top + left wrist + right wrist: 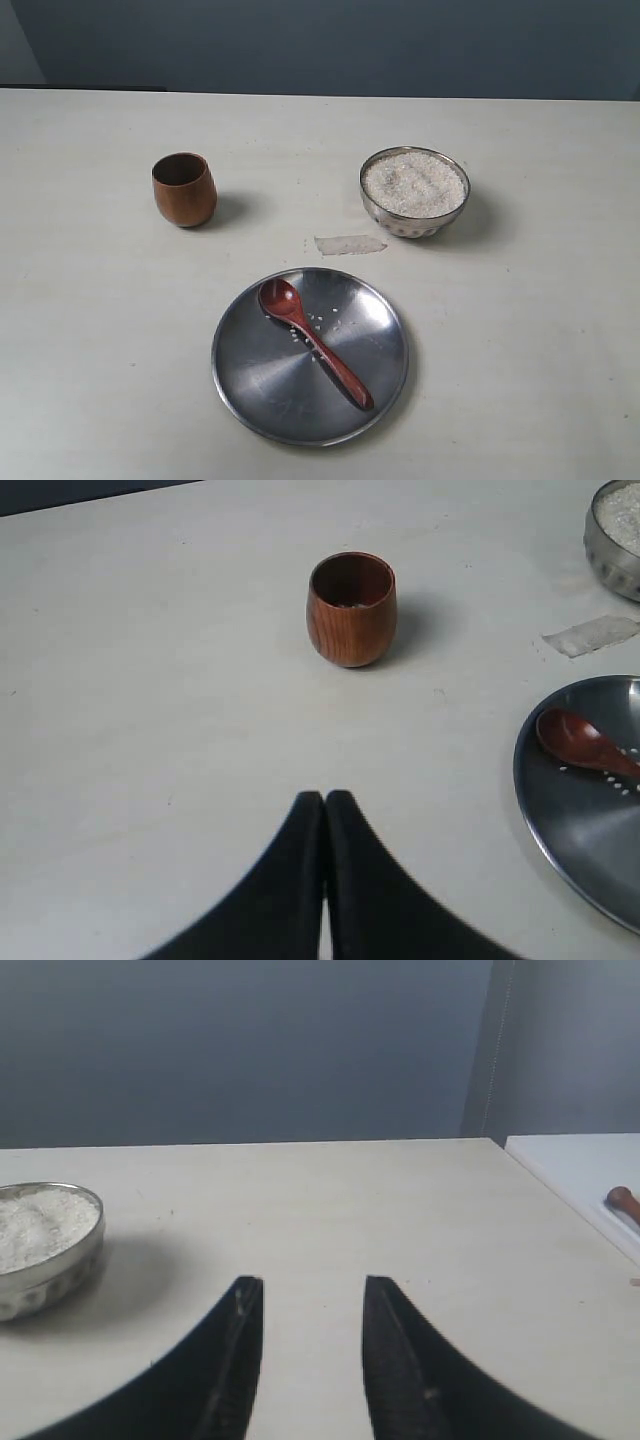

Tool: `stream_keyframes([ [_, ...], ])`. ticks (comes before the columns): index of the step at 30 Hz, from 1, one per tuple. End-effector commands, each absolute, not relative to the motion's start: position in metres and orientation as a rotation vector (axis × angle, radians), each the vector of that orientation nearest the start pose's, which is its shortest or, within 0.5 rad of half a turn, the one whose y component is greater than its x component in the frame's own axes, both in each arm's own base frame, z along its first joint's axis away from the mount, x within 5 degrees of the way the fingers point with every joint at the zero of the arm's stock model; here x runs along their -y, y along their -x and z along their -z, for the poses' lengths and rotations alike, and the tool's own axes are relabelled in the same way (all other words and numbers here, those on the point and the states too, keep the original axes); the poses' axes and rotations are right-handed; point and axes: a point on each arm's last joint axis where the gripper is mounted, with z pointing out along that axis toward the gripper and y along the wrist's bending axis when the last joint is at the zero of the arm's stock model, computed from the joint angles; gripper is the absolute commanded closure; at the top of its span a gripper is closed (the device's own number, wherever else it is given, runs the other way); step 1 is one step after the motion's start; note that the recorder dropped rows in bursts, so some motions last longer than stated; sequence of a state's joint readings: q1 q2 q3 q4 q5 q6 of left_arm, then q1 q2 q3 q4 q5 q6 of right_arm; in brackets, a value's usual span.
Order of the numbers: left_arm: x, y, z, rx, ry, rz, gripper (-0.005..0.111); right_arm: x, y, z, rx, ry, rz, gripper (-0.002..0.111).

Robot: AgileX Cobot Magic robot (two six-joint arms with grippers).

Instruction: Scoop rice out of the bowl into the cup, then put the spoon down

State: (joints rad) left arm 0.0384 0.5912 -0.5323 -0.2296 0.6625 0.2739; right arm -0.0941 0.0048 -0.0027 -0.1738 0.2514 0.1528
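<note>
a: where's it up to?
b: judging by the plate (385, 390), nearly done or just starting: the wooden spoon (312, 340) is lying on it, loose grains beside. the steel bowl (414, 192) of rice (414, 184) is sitting beyond it, the rounded brown cup (184, 189) off to its far left.
a: the grippers?
b: the left gripper (324, 800) is hanging pinched together, the right gripper (312, 1295) parted, empty.

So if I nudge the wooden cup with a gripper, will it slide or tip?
The cup has a rounded belly that narrows toward its base, so a high push would probably rock or tip it. Being wood and nearly empty, it is likely light and may skid on the smooth table. On its side, it would likely roll.
</note>
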Motion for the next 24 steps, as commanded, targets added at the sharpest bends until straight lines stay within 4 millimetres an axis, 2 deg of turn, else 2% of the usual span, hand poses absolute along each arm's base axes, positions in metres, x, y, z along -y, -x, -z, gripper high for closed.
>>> stream_keyframes([
  [1,0.0092,-0.1114,-0.2911,-2.173,-0.142,0.084,0.106,0.01,-0.0535,-0.186,-1.782,-0.12,0.122,0.074],
  [3,0.0092,-0.1114,-0.2911,-2.173,-0.142,0.084,0.106,0.0107,-0.0521,-0.1808,-1.84,-0.132,0.126,0.074],
  [24,0.0092,-0.1114,-0.2911,-2.173,-0.142,0.084,0.106,0.0092,-0.0524,-0.181,-1.834,-0.162,0.079,0.074],
])
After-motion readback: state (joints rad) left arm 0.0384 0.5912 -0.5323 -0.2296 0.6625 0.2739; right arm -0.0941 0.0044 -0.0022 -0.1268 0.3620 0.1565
